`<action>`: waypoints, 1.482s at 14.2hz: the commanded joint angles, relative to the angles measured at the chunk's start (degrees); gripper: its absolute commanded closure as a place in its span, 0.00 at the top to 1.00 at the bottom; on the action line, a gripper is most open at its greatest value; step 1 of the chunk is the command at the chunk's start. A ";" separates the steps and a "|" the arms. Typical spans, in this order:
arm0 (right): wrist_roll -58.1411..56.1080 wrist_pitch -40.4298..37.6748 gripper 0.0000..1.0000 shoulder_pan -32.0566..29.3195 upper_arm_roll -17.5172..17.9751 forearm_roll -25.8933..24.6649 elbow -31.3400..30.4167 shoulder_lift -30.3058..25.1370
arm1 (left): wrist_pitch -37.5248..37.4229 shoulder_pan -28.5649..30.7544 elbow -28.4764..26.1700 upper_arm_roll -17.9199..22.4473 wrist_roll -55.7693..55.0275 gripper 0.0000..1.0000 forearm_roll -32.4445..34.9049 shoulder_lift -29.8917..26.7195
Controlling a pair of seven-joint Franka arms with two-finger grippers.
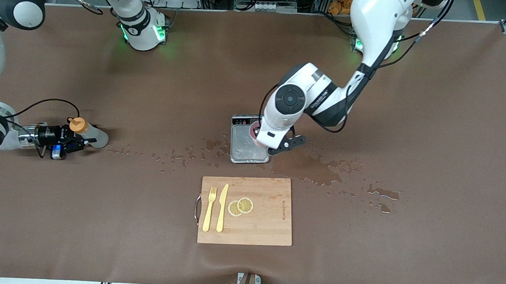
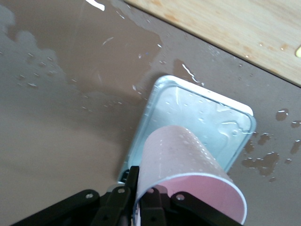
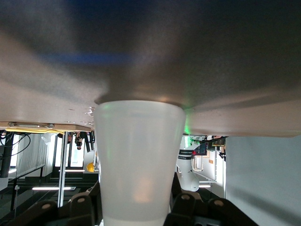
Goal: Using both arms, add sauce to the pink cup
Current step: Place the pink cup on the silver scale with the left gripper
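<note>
Brown table [image 1: 431, 125]; sauce [image 1: 89, 133] in right claw [image 1: 77, 143].

Little can be read here. The left arm [image 1: 311, 97] carries a line of light lettering on a dark band of its link, right of frame centre in the front view, too small to make out. The cutting board [image 1: 246, 211], in the lower middle, has a small branded mark near its edge, turned sideways and unreadable. The scale [image 1: 248, 139] shows no legible digits.
</note>
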 commanded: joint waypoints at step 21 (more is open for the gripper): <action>39.66 -6.95 0.42 17.44 -0.05 -8.12 13.29 -11.51 | 4.08 -3.63 4.94 0.75 -2.62 1.00 -0.31 4.89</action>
